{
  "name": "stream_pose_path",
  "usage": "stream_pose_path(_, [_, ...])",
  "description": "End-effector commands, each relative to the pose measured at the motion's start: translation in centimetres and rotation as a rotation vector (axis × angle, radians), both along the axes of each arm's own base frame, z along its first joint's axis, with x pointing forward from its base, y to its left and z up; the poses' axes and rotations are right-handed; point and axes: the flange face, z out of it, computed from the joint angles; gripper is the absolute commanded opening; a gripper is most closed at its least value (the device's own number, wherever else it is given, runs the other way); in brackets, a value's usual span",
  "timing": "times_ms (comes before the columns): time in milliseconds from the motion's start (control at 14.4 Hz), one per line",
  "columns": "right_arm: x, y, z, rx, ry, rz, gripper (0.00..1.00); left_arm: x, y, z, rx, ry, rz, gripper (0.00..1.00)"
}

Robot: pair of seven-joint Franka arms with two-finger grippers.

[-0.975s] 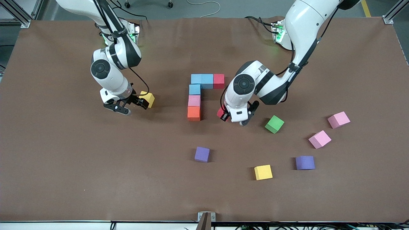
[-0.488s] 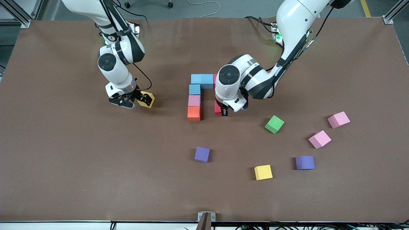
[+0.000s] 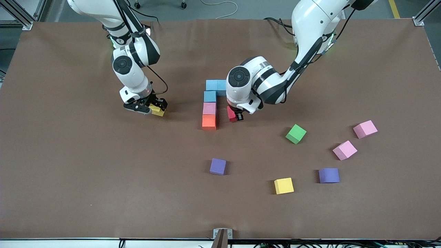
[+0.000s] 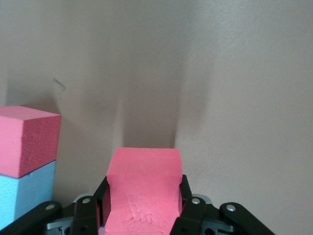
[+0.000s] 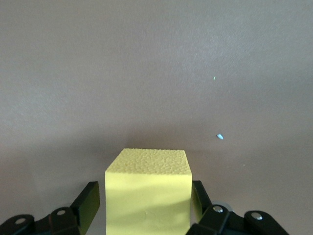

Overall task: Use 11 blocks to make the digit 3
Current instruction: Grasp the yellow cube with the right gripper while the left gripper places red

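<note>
- Left tool point(image 3: 235, 118) clenches a red block point(image 4: 143, 188), low beside the orange block point(image 3: 208, 122), likely to start the digit's middle bar.
- Right tool point(image 5: 145, 208) straddles a yellow block point(image 3: 157, 110) on the bench point(image 3: 69, 172), its grip unclear.

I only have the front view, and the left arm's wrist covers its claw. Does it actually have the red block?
Observer: Yes. In the left wrist view the left claw is shut on the red block, with a finger against each side.
Operator: And the right claw at the yellow block?
Observer: The right wrist view shows the right claw open. Its fingers flank the yellow block, with a thin gap showing on one side.
</note>
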Motion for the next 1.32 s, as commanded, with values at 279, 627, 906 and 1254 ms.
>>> stream_pose_path(279, [0.4, 0.5, 0.5, 0.01, -0.013, 0.023, 0.0, -1.1, -1.9, -1.8, -0.017, -0.076, -0.042, 0.2])
stream_pose_path(627, [6.1, 2.8, 2.3, 0.027, -0.038, 0.016, 0.0, -1.8, -3.1, -2.3, -0.054, -0.111, -0.085, 0.19])
stream_pose_path(906, [11.7, 6.9, 3.8, 0.022, 0.0, 0.032, 0.0, -2.7, -3.6, -2.5, -0.048, -0.111, -0.116, 0.19])
stream_pose_path(1254, [14.7, 8.9, 7.2, 0.013, 0.051, 0.049, 0.0, -3.1, -4.1, -2.5, -0.067, -0.118, -0.119, 0.19])
